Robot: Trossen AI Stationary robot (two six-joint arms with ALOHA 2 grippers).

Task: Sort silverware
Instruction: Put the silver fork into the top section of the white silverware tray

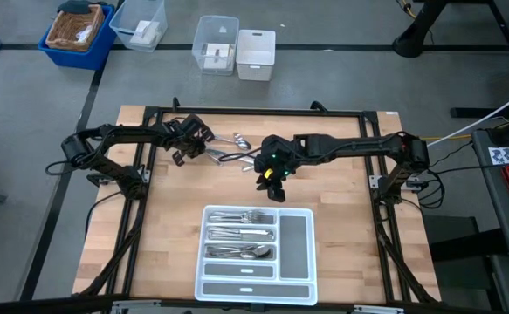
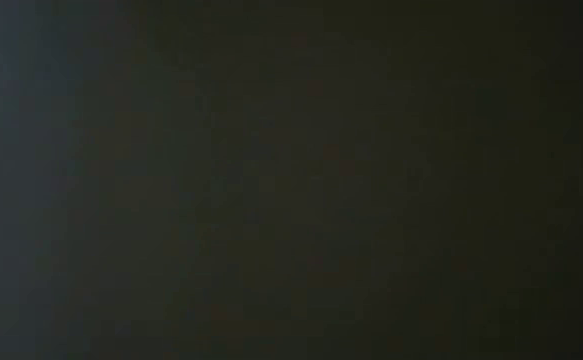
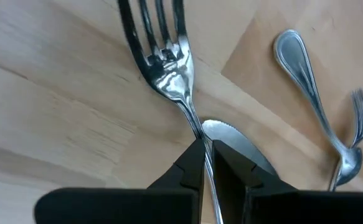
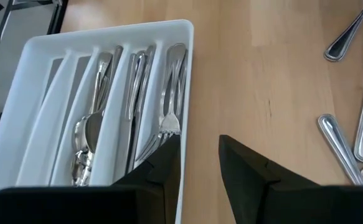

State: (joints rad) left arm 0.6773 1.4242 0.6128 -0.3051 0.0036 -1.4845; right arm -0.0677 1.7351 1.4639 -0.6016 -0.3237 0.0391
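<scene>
Loose silverware (image 1: 233, 148) lies in a small heap at the table's far middle, and it shows again in the right wrist view (image 4: 355, 140). My left gripper (image 1: 188, 146) is at the heap's left side, shut on a fork (image 3: 169, 62). A knife's rounded tip (image 3: 234, 137) lies on the wood under that fork. My right gripper (image 1: 271, 183) hangs open between the heap and the white tray (image 1: 202, 283), with nothing between its fingers (image 4: 169, 165). The tray (image 4: 106, 34) holds forks, knives and spoons in separate slots. The low view is dark. My left gripper pinches the fork's slim neck (image 3: 195, 123), just behind the tines, between its two fingers (image 3: 190, 165). The fingers lie along the fork, which juts out ahead of them, tines first. The gripper slants down from the table's left. I cannot tell whether the tines touch the wood.
Black frame rails (image 1: 141, 218) run along the table's left, right and far sides. A blue bin (image 1: 79, 35), clear bins (image 1: 216, 45) and a white box (image 1: 256, 54) stand on the floor beyond the far edge. Bare wood (image 1: 167, 253) lies on both sides of the tray.
</scene>
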